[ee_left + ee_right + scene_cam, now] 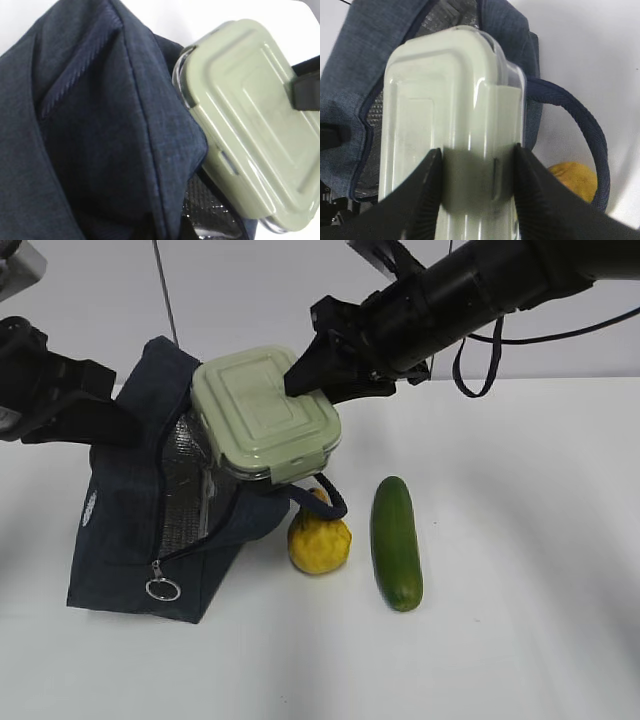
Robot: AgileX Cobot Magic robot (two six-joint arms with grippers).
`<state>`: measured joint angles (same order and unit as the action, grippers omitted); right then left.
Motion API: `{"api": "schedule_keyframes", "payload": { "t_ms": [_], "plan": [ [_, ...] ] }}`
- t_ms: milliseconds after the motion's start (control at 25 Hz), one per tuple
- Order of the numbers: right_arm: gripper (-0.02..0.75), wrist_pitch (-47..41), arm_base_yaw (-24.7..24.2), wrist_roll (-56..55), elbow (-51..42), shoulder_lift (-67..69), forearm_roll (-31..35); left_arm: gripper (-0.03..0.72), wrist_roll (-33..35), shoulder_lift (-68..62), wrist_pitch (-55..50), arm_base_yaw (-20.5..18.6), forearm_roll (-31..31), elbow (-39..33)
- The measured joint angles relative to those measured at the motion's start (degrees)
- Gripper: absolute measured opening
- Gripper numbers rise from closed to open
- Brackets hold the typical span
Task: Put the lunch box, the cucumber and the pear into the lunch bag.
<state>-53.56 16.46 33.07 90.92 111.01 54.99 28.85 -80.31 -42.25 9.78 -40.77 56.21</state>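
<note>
The navy lunch bag (125, 540) stands at the left, its zipper open and its silvery lining (185, 495) showing. My right gripper (305, 385) is shut on the sage-green-lidded lunch box (265, 415) and holds it tilted at the bag's mouth, with the far end over the lining. The right wrist view shows both jaws clamped on the box (455, 100). My left gripper (125, 425) is at the bag's raised left flap (100, 125); fabric hides its fingers. The yellow pear (320, 540) lies beside the bag under the strap handle (330, 495). The cucumber (396, 540) lies to its right.
The silver ring pull (162, 589) hangs at the bag's front corner. A thin pole (165, 290) stands behind the bag. The white table (520, 540) extends to the right of the cucumber. A black cable (480, 350) loops under my right arm.
</note>
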Motion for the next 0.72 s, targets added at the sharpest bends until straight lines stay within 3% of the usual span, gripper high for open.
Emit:
{"api": "schedule_keyframes", "payload": {
  "t_ms": [200,720],
  "plan": [
    [0.32,2.0,2.59,-3.22,0.0,0.0,-5.71,0.023,0.0,0.0,0.16,0.18,-0.4,0.0],
    [0.319,5.46,6.21,-7.17,0.0,0.0,-5.31,0.022,0.71,0.0,-0.52,0.18,-0.77,0.0]
  ]
}}
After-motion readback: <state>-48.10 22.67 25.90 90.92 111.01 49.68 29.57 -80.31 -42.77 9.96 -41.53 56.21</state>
